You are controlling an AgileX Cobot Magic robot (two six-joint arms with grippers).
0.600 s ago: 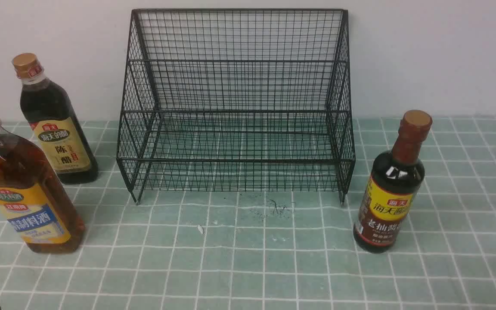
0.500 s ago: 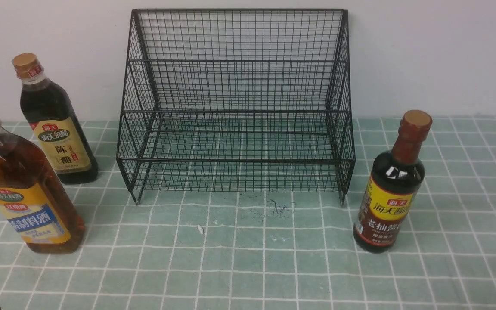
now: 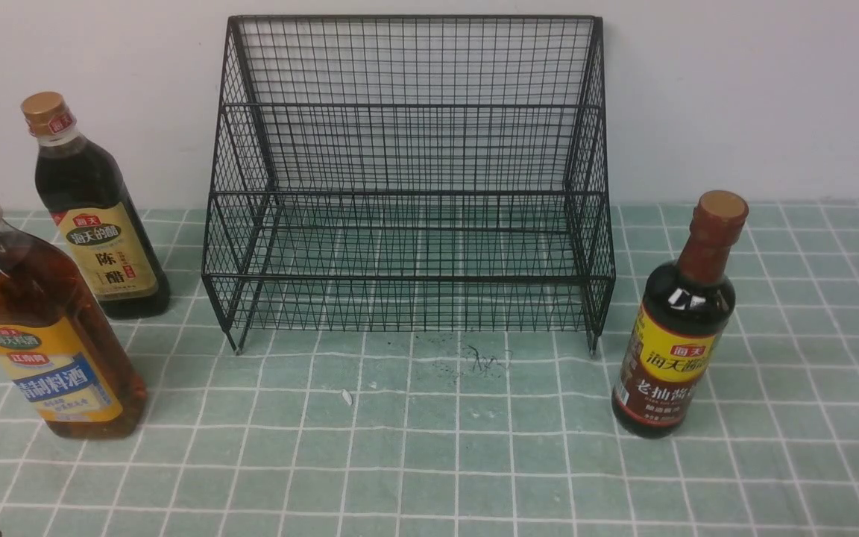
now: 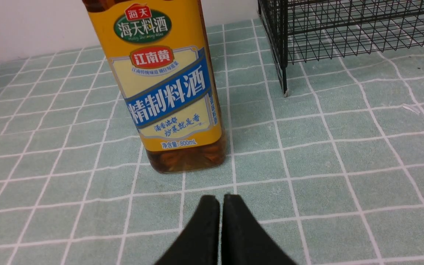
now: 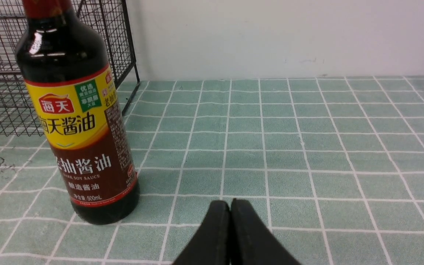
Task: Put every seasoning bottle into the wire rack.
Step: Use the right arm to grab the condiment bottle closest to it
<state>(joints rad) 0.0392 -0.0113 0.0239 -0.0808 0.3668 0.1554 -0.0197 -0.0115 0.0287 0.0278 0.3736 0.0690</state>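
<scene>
Now, L gripper (image 4: 220,199) closed near amber bottle (image 4: 168,92), R gripper (image 5: 230,203) closed too.

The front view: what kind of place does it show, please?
Probably a mock kitchen counter: three seasoning bottles stand on a green checked cloth beside a black wire rack, against a plain white wall.

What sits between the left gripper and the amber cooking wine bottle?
Nothing: in the left wrist view only bare green checked tablecloth separates the shut left gripper from the amber cooking wine bottle.
</scene>
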